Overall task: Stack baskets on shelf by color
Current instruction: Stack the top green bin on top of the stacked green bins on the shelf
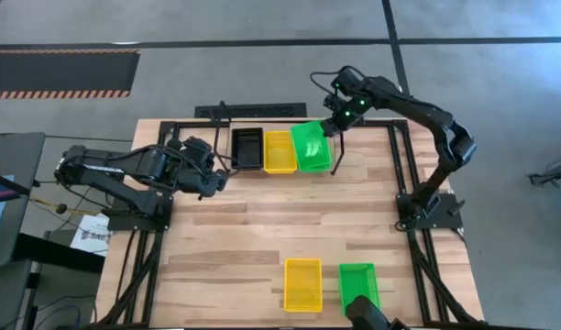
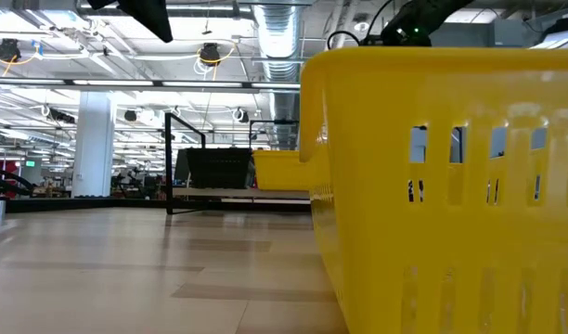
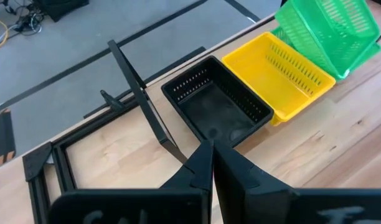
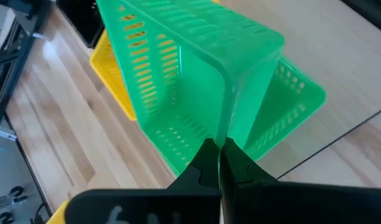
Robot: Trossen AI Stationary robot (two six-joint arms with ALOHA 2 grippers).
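On the shelf (image 1: 339, 163) at the table's far side, a black basket (image 1: 247, 148), a yellow basket (image 1: 280, 151) and a green basket (image 4: 293, 102) stand side by side on their bottoms. My right gripper (image 1: 332, 126) is shut on a second green basket (image 4: 178, 56), held tilted over the green one on the shelf. My left gripper (image 1: 218, 180) hovers shut and holds nothing, left of the black basket (image 3: 215, 106). Another yellow basket (image 1: 302, 284) and another green one (image 1: 358, 286) rest on the table near its front edge. My right gripper pinches the held green basket's wall at its rim (image 4: 223, 134) between its two fingers, coming slanting down from the table's right side. The basket hangs tilted over the green basket on the shelf. Whether the two baskets touch, I cannot tell.
The shelf's black rods and upright end loops (image 3: 137, 93) rise beside the baskets. In the low view the near yellow basket (image 2: 442, 186) fills the right half and hides what lies behind it. Bare tabletop (image 1: 280, 220) lies between the shelf and the front baskets.
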